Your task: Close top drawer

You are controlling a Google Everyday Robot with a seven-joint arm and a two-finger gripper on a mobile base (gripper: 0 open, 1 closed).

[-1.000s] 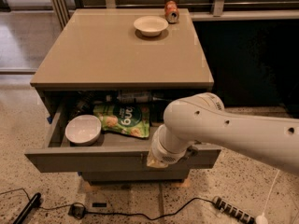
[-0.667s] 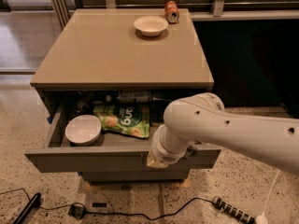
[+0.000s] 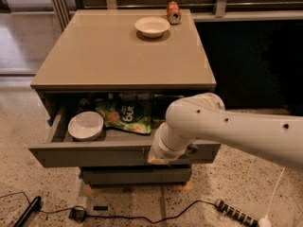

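The top drawer (image 3: 94, 154) of the grey cabinet stands pulled out toward me, its flat grey front low in the view. Inside it lie a white bowl (image 3: 85, 125) at the left and a green snack bag (image 3: 125, 117) in the middle. My white arm (image 3: 227, 129) reaches in from the right. Its wrist end hangs over the drawer's front edge, right of centre, and hides the gripper (image 3: 158, 159) against the drawer front.
On the cabinet top (image 3: 118, 51) stand a white bowl (image 3: 152, 26) and an upright orange can (image 3: 173, 12) at the back. A lower drawer front (image 3: 137, 176) shows beneath. A power strip (image 3: 236, 214) and black cables (image 3: 57, 212) lie on the speckled floor.
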